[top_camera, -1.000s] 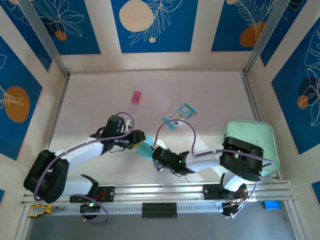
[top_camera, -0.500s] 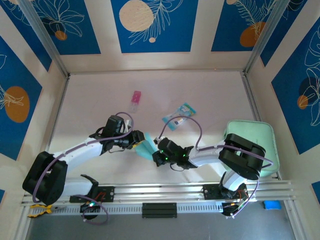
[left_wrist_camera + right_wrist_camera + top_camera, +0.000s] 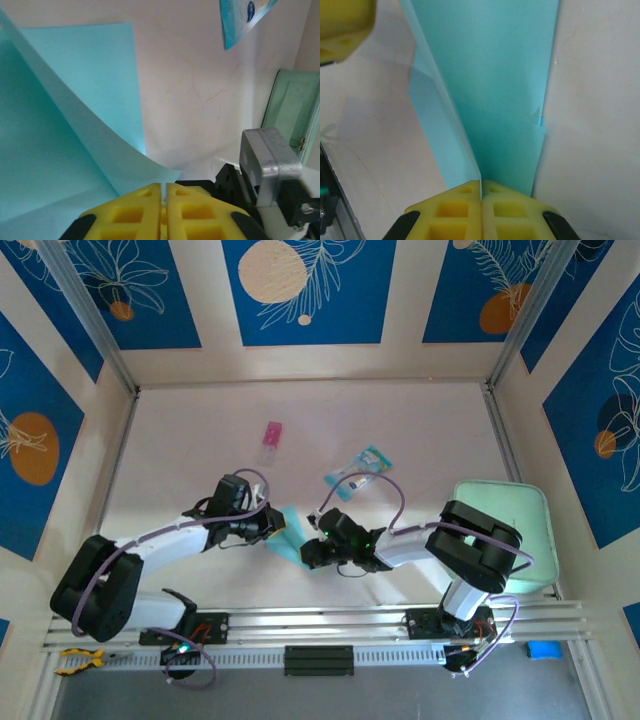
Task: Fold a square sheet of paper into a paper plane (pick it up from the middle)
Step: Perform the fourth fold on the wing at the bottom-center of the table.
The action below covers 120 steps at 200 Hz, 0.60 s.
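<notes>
The square sheet of paper (image 3: 291, 537) is plain light blue and lies between my two grippers, near the table's front. One part rises as a curved flap (image 3: 75, 100). My right gripper (image 3: 308, 550) is shut on it: in the right wrist view the flap's raised edge (image 3: 450, 110) runs straight into the seam of the yellow fingers (image 3: 481, 182). My left gripper (image 3: 272, 524) is shut at the sheet's left side. Its fingertips (image 3: 163, 186) stand just short of the flap, and no paper shows in their seam. One left finger (image 3: 342, 30) sits apart from the flap.
A teal-and-clear printed packet (image 3: 358, 472) lies behind the sheet, and a small pink item (image 3: 272, 433) lies farther back left. A mint-green rounded bin (image 3: 510, 530) sits at the right. The metal rail (image 3: 320, 625) runs along the near edge.
My right gripper has turned at the sheet and is now shut on its raised edge. The left gripper has slid slightly down-left, and the sheet sits lower.
</notes>
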Each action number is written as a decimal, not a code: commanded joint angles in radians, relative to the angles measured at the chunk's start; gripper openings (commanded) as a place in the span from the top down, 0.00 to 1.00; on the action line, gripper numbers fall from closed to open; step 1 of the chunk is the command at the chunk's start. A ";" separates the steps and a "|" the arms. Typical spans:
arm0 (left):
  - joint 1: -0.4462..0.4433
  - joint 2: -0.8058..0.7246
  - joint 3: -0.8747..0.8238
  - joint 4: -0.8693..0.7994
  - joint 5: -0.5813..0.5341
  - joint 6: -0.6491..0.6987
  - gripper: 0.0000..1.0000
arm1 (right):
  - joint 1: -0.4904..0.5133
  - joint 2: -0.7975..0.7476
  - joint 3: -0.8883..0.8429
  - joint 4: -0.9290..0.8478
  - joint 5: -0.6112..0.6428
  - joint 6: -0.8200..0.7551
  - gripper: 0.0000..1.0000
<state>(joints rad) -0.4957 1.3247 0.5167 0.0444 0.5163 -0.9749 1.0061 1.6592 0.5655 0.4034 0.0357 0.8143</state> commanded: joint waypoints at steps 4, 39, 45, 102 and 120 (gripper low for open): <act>-0.006 0.026 -0.026 0.073 0.035 -0.019 0.91 | -0.003 0.029 -0.008 0.005 -0.036 0.044 0.92; -0.027 0.058 -0.032 0.136 0.046 -0.043 0.93 | -0.008 0.040 -0.011 0.008 -0.044 0.062 0.94; -0.030 0.064 -0.032 0.147 0.046 -0.049 0.93 | -0.010 0.041 -0.012 0.009 -0.045 0.065 0.94; -0.052 0.132 -0.033 0.217 0.019 -0.074 0.95 | -0.020 0.045 -0.016 -0.001 -0.062 0.082 0.94; -0.059 0.154 -0.033 0.233 0.008 -0.083 0.96 | -0.024 0.045 -0.014 -0.006 -0.074 0.079 0.94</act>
<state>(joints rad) -0.5404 1.4490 0.4942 0.2310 0.5396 -1.0393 0.9878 1.6779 0.5652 0.4370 -0.0113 0.8822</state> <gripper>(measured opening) 0.065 0.063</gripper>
